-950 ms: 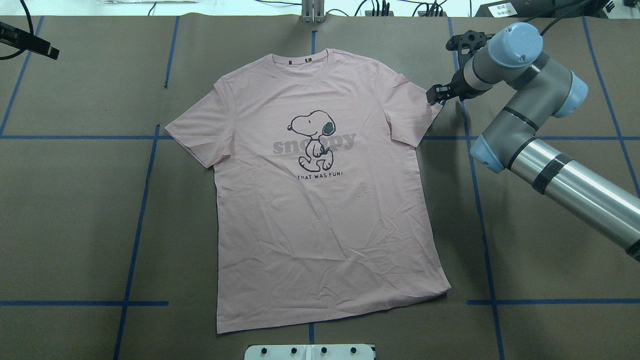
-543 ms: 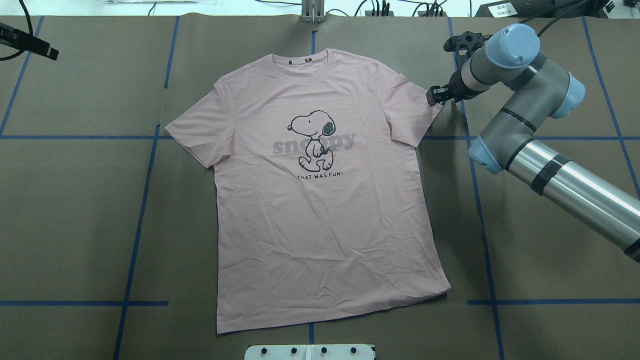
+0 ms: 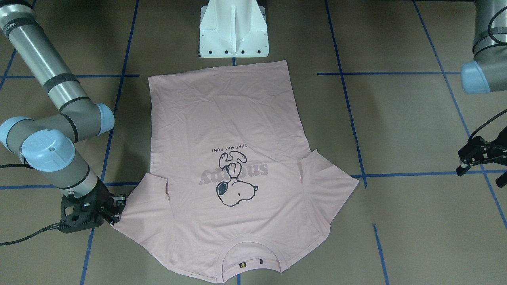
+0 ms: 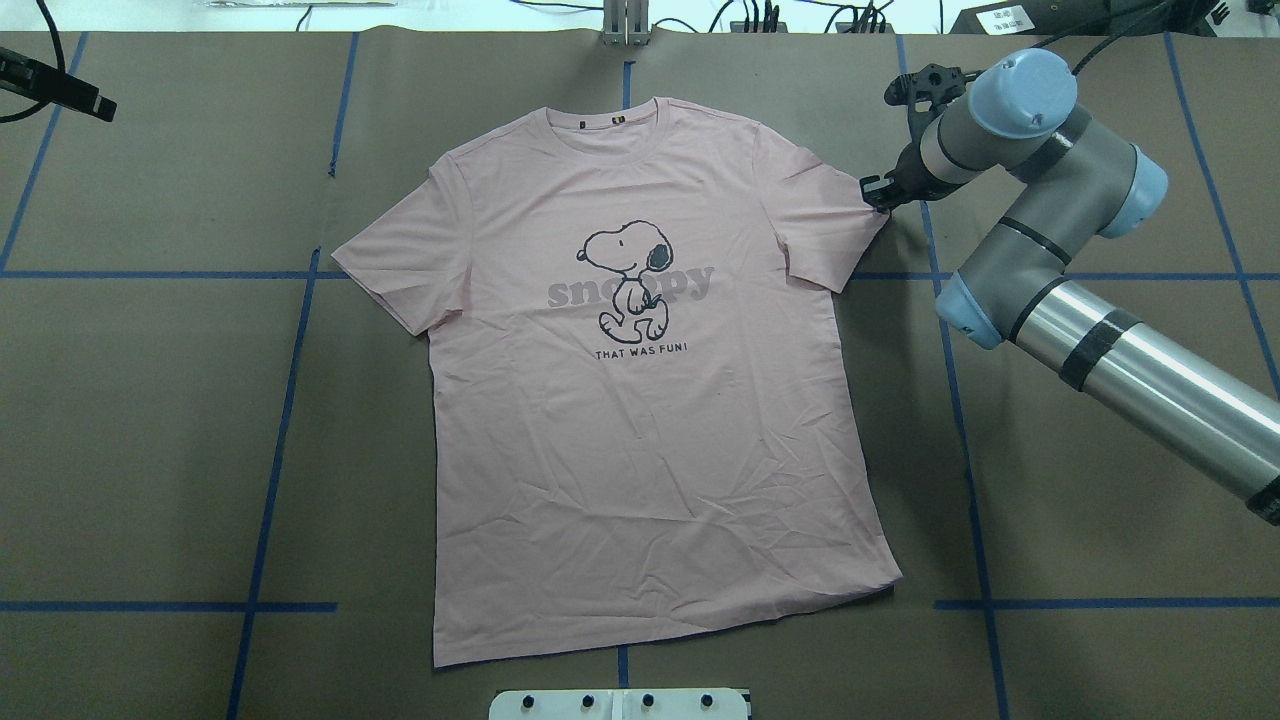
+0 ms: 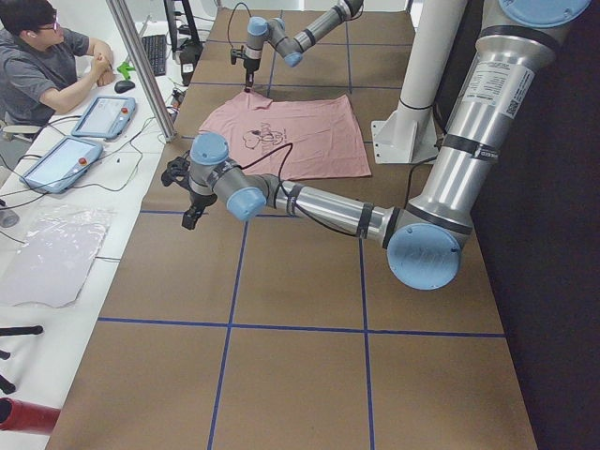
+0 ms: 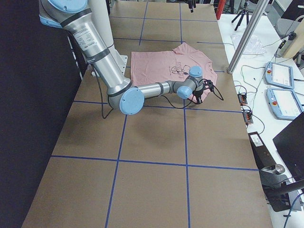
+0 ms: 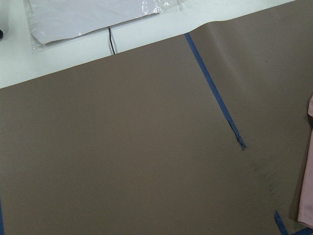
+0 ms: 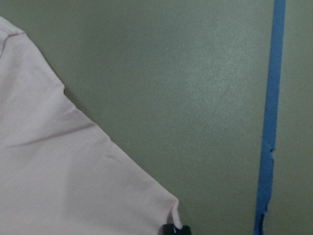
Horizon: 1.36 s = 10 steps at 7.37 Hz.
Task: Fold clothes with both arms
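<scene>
The pale pink T-shirt (image 4: 640, 420) lies flat, print side up, with its collar at the far side of the brown table; it also shows in the front view (image 3: 222, 126). My right gripper (image 4: 875, 190) is low at the tip of the shirt's right sleeve (image 4: 830, 215) and looks shut on its corner. The right wrist view shows that sleeve corner (image 8: 146, 196) with a black fingertip (image 8: 175, 229) at it. In the front view the right gripper (image 3: 117, 209) touches the sleeve edge. My left gripper (image 3: 471, 168) is open and empty, well clear of the left sleeve (image 3: 328, 190).
The white pedestal (image 3: 233, 31) stands just beyond the shirt's hem. Blue tape lines (image 4: 270, 450) cross the table. An operator (image 5: 47, 56) sits with tablets (image 5: 98, 114) past the far edge. A clear plastic bag (image 7: 88, 14) lies off the table there.
My right gripper has closed in on the right sleeve's tip. The sleeve corner and the shirt have shifted slightly to the right. The left arm has barely moved.
</scene>
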### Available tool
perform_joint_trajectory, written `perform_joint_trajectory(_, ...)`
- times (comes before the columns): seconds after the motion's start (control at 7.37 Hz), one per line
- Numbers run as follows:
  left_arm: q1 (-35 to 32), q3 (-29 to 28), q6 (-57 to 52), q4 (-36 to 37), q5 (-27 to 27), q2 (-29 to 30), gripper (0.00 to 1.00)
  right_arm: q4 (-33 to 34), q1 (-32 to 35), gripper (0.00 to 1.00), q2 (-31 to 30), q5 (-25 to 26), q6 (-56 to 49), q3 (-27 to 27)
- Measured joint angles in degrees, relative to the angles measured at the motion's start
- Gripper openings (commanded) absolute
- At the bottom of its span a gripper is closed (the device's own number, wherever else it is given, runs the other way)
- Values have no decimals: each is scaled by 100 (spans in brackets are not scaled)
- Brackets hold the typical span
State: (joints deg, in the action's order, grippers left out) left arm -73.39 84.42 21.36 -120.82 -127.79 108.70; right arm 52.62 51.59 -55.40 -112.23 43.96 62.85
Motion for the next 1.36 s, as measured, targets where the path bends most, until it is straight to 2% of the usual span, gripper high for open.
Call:
perform_joint_trajectory(0.27,-3,3,0,-3,0,-11,100,-3,0,0,62,-18,-28,38)
perform_joint_trajectory(0.68,-8,7,0,-3,0,-19,100,16,-6,0,152,-317,13,557)
perform_joint_trajectory(0.95,-12,11,17,-3,0,-25,100,10,-213,0,345,-348,398,794)
perform_joint_trajectory(1.22,-22,16,16,-3,0,-37,100,311,-583,0,880,159,910,676)
perform_joint_trajectory(1.36,-24,19,16,-3,0,-40,100,494,-717,0,1328,454,1037,306)
